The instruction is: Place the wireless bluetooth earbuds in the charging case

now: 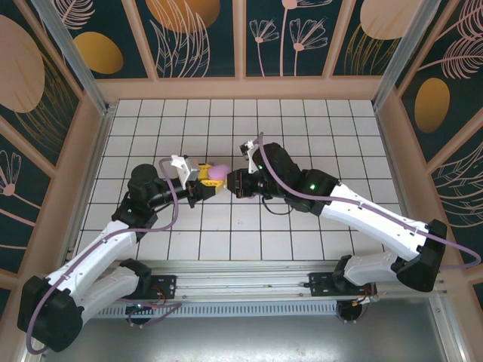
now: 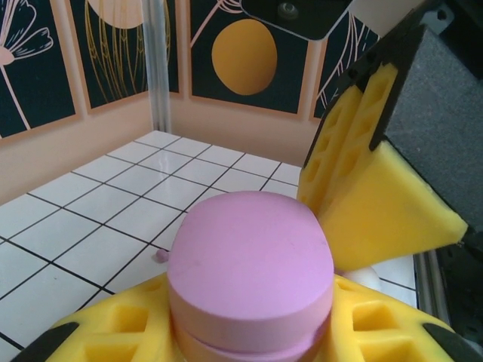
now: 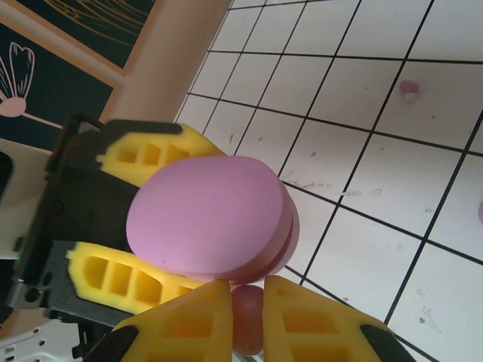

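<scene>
Your left tool pinches the pink-purple oval plastic charging case; your right tool, just beside it, pinches a tiny pink earbud

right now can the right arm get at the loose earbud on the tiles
Probably not yet. The earbud lies on bare tile with nothing around it, but the right tool is shut on a pink bit beside the case.

I see a pink-purple case between yellow fingers backed in black. The earbud is dusky pink, and a loose earbud is pink-purple with a white tip. Floor: white tiles, black grid. Walls: dark teal, orange ovals, cream leaf outlines.
</scene>
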You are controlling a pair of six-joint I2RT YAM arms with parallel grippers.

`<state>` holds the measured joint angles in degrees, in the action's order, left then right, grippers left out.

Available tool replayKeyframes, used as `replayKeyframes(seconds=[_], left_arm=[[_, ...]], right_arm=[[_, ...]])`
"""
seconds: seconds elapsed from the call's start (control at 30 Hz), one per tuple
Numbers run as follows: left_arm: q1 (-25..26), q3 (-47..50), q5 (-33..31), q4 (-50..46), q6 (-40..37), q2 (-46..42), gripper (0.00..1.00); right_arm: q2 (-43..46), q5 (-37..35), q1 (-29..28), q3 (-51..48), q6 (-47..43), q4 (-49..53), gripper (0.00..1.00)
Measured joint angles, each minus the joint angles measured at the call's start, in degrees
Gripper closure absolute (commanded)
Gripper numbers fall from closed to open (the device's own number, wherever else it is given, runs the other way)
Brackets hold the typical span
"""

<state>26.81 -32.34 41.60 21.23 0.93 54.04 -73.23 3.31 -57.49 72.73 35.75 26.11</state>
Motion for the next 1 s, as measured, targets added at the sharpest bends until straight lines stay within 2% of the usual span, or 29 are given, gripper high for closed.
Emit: replayKeyframes(seconds=[0.27, 0.7, 1.0], left_arm=[[1.0, 0.4, 2.9, -0.5, -0.5, 0.1, 1.0], [0.9, 0.4, 2.5, -0.5, -0.6, 1.1, 1.0], [1.0, 0.4, 2.5, -0.5, -0.8, 1.3, 1.0]], right_arm=[[-0.4, -0.4, 1.4, 2.0, -1.0, -0.1, 0.88], [-3.4, -0.3, 1.3, 4.1, -1.4, 0.4, 0.88], [-6.3, -1.7, -0.8, 8.0, -2.9, 2.9, 0.88]])
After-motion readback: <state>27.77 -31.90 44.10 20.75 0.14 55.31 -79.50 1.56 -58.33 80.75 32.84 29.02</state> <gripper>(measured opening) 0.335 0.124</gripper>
